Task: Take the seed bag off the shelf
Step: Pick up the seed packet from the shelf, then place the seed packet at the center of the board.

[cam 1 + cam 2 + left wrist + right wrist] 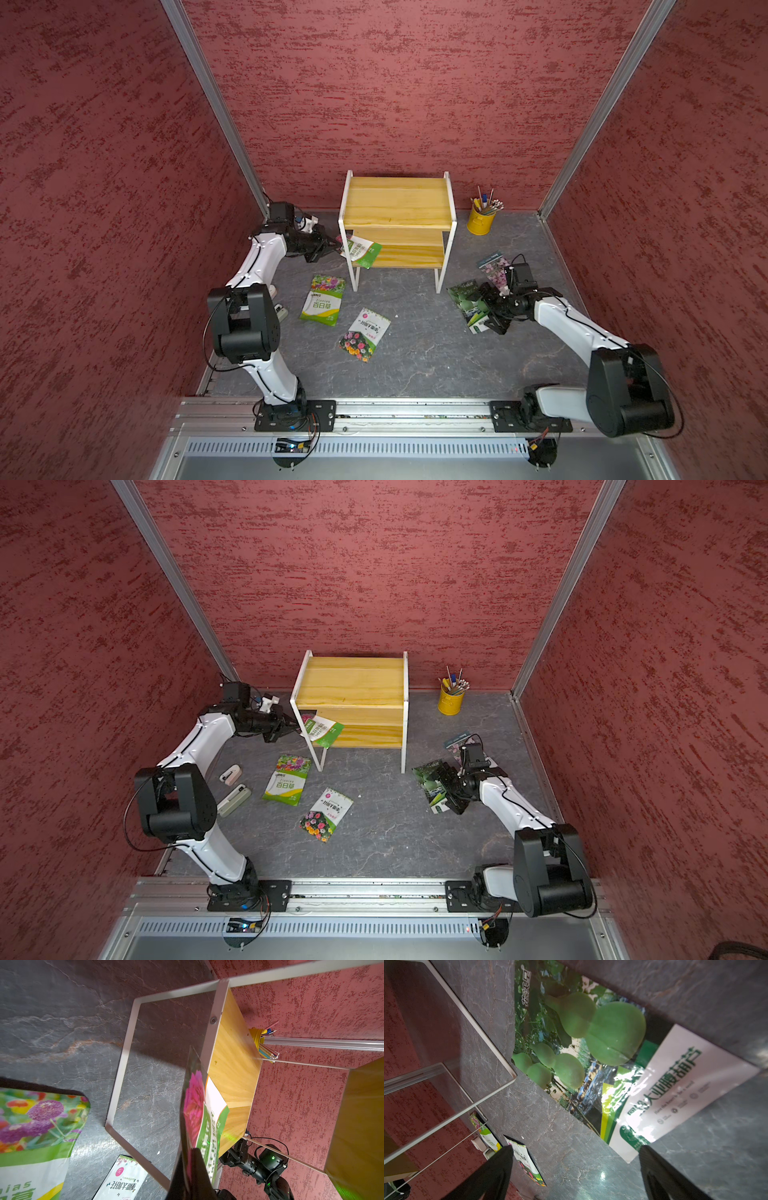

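Nearest on the grey table (415, 365) lies a packet with mixed flowers (365, 334), and just beyond it a green zinnia packet (323, 300). Off to the right, the right hand (482, 309) hovers with its fingers spread wide over a gourd packet (591, 1043), gripping nothing. Farther back, the left hand (336, 244) is closed on the edge of the seed bag (362, 250). The bag is tilted at the left front corner of the shelf (397, 203), partly over the lower board and partly jutting past the white frame. A yellow pencil cup (480, 224) stands by the back wall.
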You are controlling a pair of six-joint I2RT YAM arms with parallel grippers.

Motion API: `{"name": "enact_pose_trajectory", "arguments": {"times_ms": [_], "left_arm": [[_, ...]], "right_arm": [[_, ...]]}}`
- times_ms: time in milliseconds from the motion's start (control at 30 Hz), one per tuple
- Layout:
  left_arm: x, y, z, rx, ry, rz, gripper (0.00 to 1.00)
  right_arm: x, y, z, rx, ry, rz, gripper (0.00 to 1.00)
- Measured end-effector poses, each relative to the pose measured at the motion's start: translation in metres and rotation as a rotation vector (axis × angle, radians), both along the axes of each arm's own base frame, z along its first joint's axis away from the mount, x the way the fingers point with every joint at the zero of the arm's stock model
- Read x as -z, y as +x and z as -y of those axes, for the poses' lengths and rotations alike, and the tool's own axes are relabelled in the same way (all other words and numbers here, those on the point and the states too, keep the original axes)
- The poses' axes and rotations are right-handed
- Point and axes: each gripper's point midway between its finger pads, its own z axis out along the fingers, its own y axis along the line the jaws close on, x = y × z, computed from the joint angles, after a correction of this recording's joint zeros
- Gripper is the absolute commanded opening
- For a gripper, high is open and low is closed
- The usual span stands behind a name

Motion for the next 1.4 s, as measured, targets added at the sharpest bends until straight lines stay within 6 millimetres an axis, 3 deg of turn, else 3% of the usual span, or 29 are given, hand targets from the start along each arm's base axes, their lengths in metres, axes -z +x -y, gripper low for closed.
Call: {"name": "enact_pose_trajectory", "arguments": {"times_ms": [167, 333, 500, 600, 733, 900, 1100, 1267, 1400], "left_arm": [[-0.012, -0.002, -0.017, -0.041, 0.002, 0.012, 0.00], [-0.038, -0.010, -0.060, -0.125, 0.029, 0.054, 0.00], [-0.056, -0.049, -0.099, -0.205, 0.099, 0.071, 0.00], [-0.052, -0.082, -0.101, -0.218, 0.134, 0.051, 0.00], [-0.026, -0.128, -0.075, -0.185, 0.124, -0.012, 0.00], [0.020, -0.190, -0.020, -0.107, 0.063, -0.114, 0.00], [0.026, -0.243, 0.059, 0.090, 0.048, -0.077, 0.00], [0.036, -0.260, 0.119, 0.238, 0.102, -0.103, 0.00], [0.053, -0.240, 0.166, 0.278, 0.161, -0.124, 0.00]], "right_arm": [[-0.005, 0.000, -0.001, -0.001, 0.002, 0.019, 0.98], [-0.014, 0.001, -0.001, 0.002, 0.007, 0.049, 0.98], [-0.025, 0.002, -0.001, 0.006, 0.014, 0.089, 0.98], [-0.031, 0.002, -0.001, 0.006, 0.016, 0.109, 0.98], [-0.036, 0.001, -0.001, 0.005, 0.018, 0.125, 0.98], [-0.038, -0.002, 0.000, -0.006, 0.015, 0.130, 0.98], [-0.025, -0.007, -0.005, -0.060, 0.017, 0.086, 0.98], [-0.023, -0.013, -0.007, -0.089, 0.021, 0.056, 0.98], [-0.031, -0.013, -0.010, -0.111, 0.033, 0.073, 0.98]]}}
